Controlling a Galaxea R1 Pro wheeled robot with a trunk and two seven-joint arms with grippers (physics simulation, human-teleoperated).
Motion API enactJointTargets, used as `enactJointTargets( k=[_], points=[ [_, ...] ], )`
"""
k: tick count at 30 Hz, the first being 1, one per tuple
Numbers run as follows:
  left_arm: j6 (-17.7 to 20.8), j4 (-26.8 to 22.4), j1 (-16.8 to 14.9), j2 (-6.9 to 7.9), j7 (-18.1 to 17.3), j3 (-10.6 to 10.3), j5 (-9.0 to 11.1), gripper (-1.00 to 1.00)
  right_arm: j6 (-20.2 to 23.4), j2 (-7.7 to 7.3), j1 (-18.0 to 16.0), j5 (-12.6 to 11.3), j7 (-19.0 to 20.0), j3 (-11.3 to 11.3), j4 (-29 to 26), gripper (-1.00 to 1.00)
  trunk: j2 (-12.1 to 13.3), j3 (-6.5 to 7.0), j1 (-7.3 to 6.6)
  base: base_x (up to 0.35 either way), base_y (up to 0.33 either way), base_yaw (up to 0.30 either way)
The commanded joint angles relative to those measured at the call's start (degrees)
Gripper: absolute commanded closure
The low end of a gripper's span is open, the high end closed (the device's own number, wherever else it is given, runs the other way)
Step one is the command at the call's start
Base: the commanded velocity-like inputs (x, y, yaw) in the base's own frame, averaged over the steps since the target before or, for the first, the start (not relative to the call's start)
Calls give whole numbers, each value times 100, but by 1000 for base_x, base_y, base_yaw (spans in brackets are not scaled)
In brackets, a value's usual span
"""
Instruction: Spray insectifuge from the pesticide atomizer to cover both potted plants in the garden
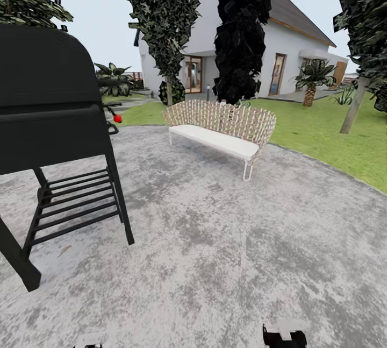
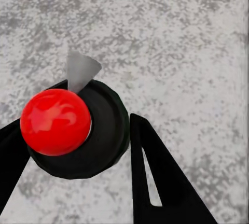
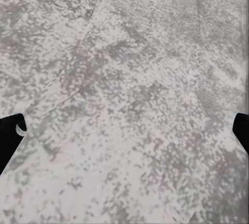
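The pesticide atomizer (image 2: 106,130) is a black round body with a glossy red ball top (image 2: 54,122) and a grey cone nozzle (image 2: 80,71). My left gripper (image 2: 78,138) is shut on it, one black finger (image 2: 155,177) on each side, above the grey mottled patio (image 2: 181,37). My right gripper (image 3: 128,125) is open and holds nothing, its fingertips (image 3: 10,133) wide apart over the same paving. In the head view a low rosette of pointed green leaves (image 1: 344,96), perhaps one of the potted plants, sits far off on the lawn (image 1: 322,133) at the right.
A black grill (image 1: 51,122) on a slatted stand looms close at the left. A woven bench with a white seat (image 1: 220,130) stands ahead at the patio's edge. Behind it are tall dark trees (image 1: 242,30), a palm (image 1: 310,82) and a white house (image 1: 290,57).
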Motion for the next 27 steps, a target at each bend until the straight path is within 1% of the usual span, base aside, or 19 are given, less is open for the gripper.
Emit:
enactJointTargets(
  k=[1, 8, 11, 22, 27],
  points=[
    [-17, 4, -4, 3, -25, 50, -38, 100, -11, 0, -4, 64, -26, -39, 0, -100, -2, -5, 2, 299, -196, -7],
    [-19, 4, -4, 5, -25, 56, -36, 100, -8, 2, -4, 67, -25, -40, -4, -100, -2, -5, 2, 293, -201, -1],
    [-22, 4, -4, 6, -26, 58, -36, 100, -8, 1, -4, 61, -25, -42, -4, -100, -2, -5, 2, 318, -115, 0],
    [-20, 4, -4, 5, -18, 58, -36, 100, -8, 3, -4, 58, -26, -43, -4, -100, -2, -5, 2, 339, -10, 0],
    [-23, 4, -4, 5, -23, 53, -36, 100, -8, 9, -4, 55, -25, -43, -4, -100, -2, -5, 2, 340, 54, 0]
  ],
)
